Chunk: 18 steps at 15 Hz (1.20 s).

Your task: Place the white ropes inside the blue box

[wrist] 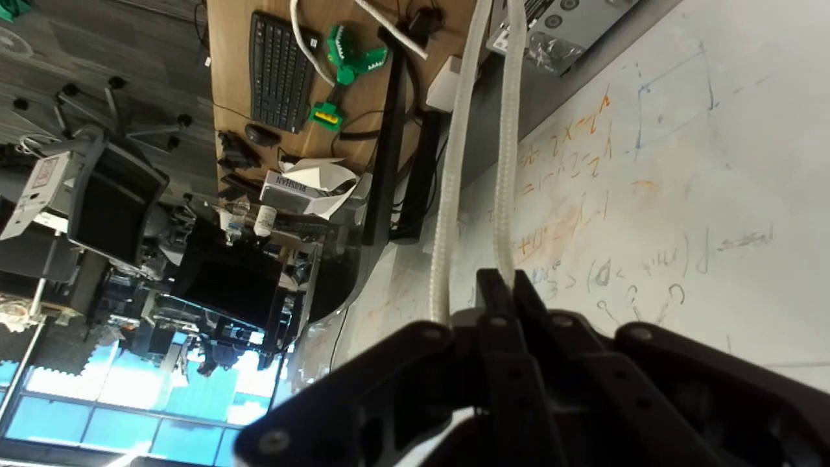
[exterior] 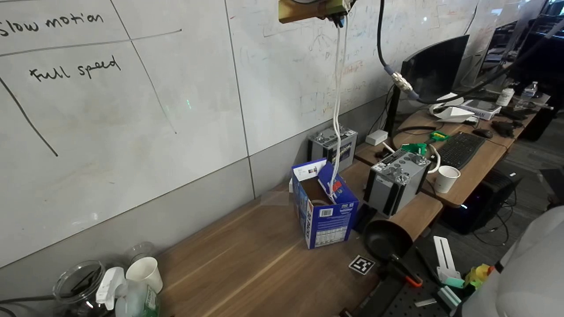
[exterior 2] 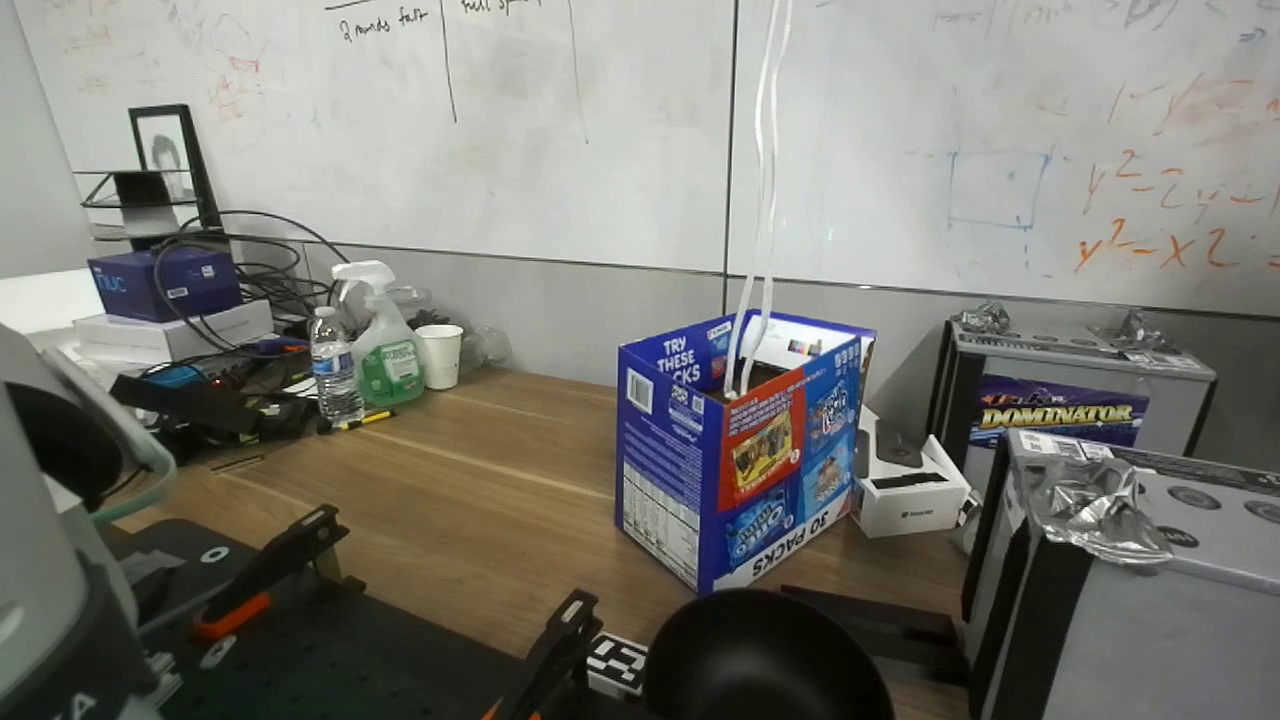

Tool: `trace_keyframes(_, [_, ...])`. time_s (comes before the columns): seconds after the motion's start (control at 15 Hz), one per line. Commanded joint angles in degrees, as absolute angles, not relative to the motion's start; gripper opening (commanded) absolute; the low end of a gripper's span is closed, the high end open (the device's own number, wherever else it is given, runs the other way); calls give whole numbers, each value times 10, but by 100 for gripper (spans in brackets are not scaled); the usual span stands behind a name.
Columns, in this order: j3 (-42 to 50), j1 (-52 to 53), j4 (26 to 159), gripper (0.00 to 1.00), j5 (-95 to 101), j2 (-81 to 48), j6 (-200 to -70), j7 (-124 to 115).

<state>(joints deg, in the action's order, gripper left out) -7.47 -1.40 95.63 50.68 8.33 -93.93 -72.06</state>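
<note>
Gripper (wrist: 508, 281) bottom of wrist view, jaws pinched tight on white ropes (wrist: 511, 97). Ropes dangle down into blue box (exterior 2: 742, 455), bit right of centre, both exterior views.

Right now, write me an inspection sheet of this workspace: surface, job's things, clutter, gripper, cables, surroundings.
Surface: brown wood-grain table, pale streaks along the grain.
Job's things: thin white ropes hang down into the open top of an upright blue cardboard box; their lowest parts are hard to make out.
Clutter: round black pan near the box; clear spray bottle with white trigger beside a white paper cup; grey block labelled DOMINATOR, topped with silver foil.
Gripper: black two-fingered gripper shut on the ropes, above the box.
Cables: black cable with a silver connector hangs at the upper right of an exterior view.
Surroundings: written-on whiteboard behind the table; curved black monitor on a brown desk.
</note>
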Motion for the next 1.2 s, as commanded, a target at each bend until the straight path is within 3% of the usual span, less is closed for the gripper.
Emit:
trace_keyframes(0.0, [-55, 1, 971, 1, 461, 87, -979, -690])
trace_keyframes(1.13, [-17, -12, 1164, 1, 303, 103, -1158, -614])
